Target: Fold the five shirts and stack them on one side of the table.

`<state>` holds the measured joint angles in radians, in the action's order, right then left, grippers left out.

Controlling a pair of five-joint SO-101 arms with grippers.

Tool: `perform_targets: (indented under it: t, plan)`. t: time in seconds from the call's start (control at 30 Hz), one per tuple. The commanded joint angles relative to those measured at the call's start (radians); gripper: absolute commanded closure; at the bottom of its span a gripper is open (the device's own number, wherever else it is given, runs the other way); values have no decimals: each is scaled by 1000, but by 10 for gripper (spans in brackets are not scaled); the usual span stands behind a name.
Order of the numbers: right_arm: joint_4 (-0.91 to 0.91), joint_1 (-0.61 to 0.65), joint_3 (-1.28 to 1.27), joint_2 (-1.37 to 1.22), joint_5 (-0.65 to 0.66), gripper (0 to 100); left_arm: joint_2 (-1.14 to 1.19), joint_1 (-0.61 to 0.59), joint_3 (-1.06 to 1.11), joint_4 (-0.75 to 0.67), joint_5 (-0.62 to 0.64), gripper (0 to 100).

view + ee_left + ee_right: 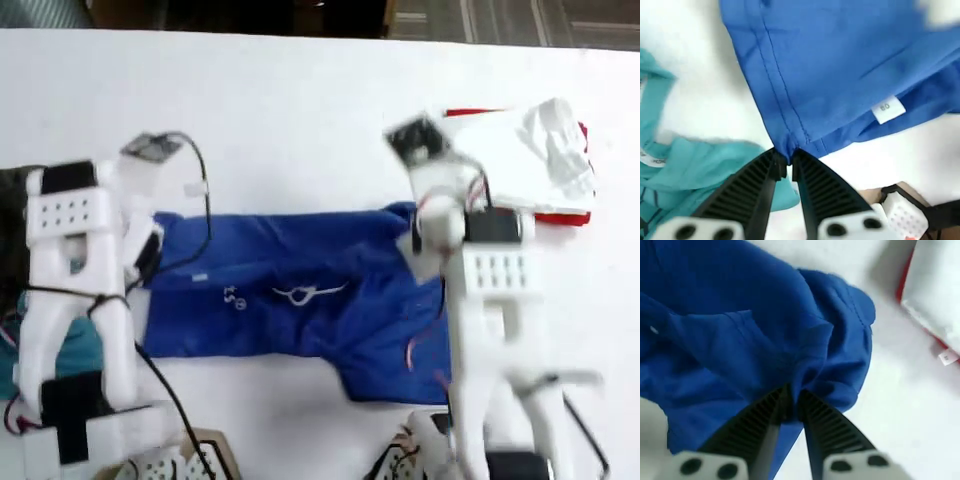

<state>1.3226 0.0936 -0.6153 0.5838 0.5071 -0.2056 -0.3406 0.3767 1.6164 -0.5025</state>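
**Both grippers clamped on the blue shirt**

Up closest is the left gripper [788, 161], right under its wrist cam. Its two black ribbed jaws are squeezed onto a corner of the blue shirt [840, 65], just where the stitched hem comes to a point. The right gripper [792, 396] is the same deal, with its jaws pinched tight on a bunched fold of that shirt and the cloth puckering around the bite.

From the high view, the blue shirt is stretched sideways across the middle of the white table [300, 90]. The left arm [70, 260] has its 9 o'clock end and the right arm [495, 290] has its 3 o'clock end. It lies mostly flat, with an extra flap sagging out toward 5 o'clock. A small white tag [888, 109] sits on the hem near the left gripper.

The teal shirt [675, 175] is crumpled at about 8 o'clock, partly under the left arm and just beside the pinched blue corner. I can't tell if the two fabrics touch.

Over at 2 o'clock, a white shirt [530, 160] lies on top of a red shirt [565, 216], with the red showing as a thin edge around it. That pile is near the blue shirt's 3 o'clock end.
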Motion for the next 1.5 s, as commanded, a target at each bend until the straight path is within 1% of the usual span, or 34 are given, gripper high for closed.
perform_targets:
  t: [0.0,0.1,0.2,0.43,0.53,0.73,0.87,0.93,1.0,1.07,1.17,1.3,1.37,1.4,1.43,1.47]
  plan:
    - [-22,-31,-135,206,26,979,-106,-8,111,-31,-26,974]
    - [-19,-79,-209,265,29,979,-144,-8,208,-61,-41,974]
    - [-19,-114,-285,277,77,979,-163,-8,283,-112,-51,974]
    - [19,-208,-322,280,164,979,-166,-20,311,-114,-51,974]
    - [54,-208,-330,280,195,979,-160,-37,314,-114,-52,974]
    - [25,-202,-393,280,195,977,-160,-38,361,-123,-54,974]
    - [27,-202,-404,280,195,973,-163,-38,354,-123,-54,972]
    - [28,-200,-404,280,195,948,-166,-37,354,-123,-54,971]
    - [30,-200,-399,280,195,892,-166,-37,348,-117,-54,940]
    - [44,-200,-371,280,195,845,-166,-40,318,-103,-54,882]
    - [94,-188,-275,280,192,833,-166,-40,222,-49,-54,814]
    - [166,-151,-86,280,169,833,-166,-40,4,37,-52,809]
    - [137,-151,5,271,91,845,-160,-40,-107,49,-44,810]
    - [108,-148,37,269,46,876,-158,-37,-147,48,-43,832]
    - [65,-145,51,269,8,932,-157,-32,-183,44,-38,887]
    - [16,-136,54,268,-21,991,-155,-20,-203,23,-11,968]
